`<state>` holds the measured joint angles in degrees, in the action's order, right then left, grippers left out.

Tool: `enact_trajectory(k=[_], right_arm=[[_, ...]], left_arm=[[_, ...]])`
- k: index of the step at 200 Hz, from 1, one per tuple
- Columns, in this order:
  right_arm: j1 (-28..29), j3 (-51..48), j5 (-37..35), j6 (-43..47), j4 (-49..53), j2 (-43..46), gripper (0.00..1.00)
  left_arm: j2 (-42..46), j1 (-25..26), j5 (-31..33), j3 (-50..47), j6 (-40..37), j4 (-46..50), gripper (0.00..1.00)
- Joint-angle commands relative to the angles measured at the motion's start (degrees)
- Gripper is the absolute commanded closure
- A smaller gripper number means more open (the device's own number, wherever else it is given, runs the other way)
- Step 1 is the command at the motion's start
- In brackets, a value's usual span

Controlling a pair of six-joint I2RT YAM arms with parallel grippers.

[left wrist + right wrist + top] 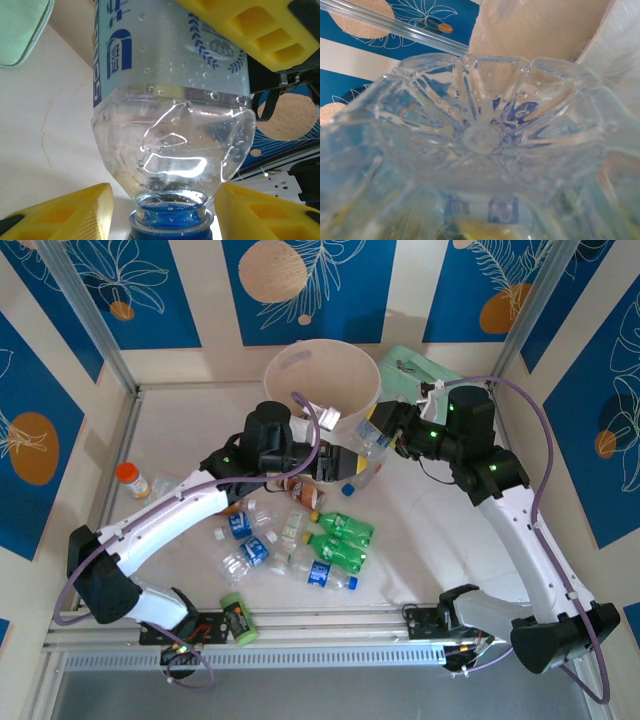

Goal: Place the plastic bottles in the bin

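A clear bottle point(170, 125) with blue label and cap points its cap at the camera, shoulder dented. The left gripper point(167, 210) has yellow jaws flanking the neck, pale surface point(45, 135) showing beside the left one. One jaw of the right gripper point(225, 25) lies against the label. A mint-green bag point(22, 30) lies beside the bin.

The left arm point(170, 515) and the right arm point(535, 540) are built of smooth, rounded white links joined by bulky black joint housings point(470, 415). Each rises from a black base point(100, 590) at the near edge. A purple-grey cable point(560, 455) loops loosely along each arm, and small green lights point(432, 421) glow on the black wrist sections. The left gripper point(164, 192) has bright yellow, wedge-shaped fingers point(65, 212), moulded with rectangular recesses and marked with a black patch point(10, 222) at the outer edge
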<state>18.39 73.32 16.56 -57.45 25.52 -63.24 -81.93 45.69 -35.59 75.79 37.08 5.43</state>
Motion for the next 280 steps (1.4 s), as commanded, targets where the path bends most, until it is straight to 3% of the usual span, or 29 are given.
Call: enact_trajectory(k=[1,114,162,183,218,280], right_arm=[[0.24,2.43,-0.8,0.5,1.15,-0.06,0.42],[0.42,3.57,-2.04,0.91,3.37,-0.83,0.4],[-0.17,5.78,-4.26,2.06,6.93,-0.96,0.15],[-1.24,7.59,-5.75,3.2,10.1,-0.77,0.09],[-4.12,11.05,-10.69,5.83,18.23,0.06,0.07],[-11.13,5.74,-9.26,7.58,21.86,5.01,0.08]], left_arm=[[-0.01,0.75,-1.09,2.16,-1.9,0.71,0.48],[1.94,0.73,3.38,1.99,-4.48,1.31,0.71],[2.63,0.7,4.29,1.73,-4.65,0.5,0.74],[2.91,0.61,4.65,1.92,-4.78,0.64,0.74],[3.73,-0.28,6.24,2.39,-4.14,0.26,0.75],[4.62,-3.7,12.41,7.08,-2.39,2.84,0.73]])
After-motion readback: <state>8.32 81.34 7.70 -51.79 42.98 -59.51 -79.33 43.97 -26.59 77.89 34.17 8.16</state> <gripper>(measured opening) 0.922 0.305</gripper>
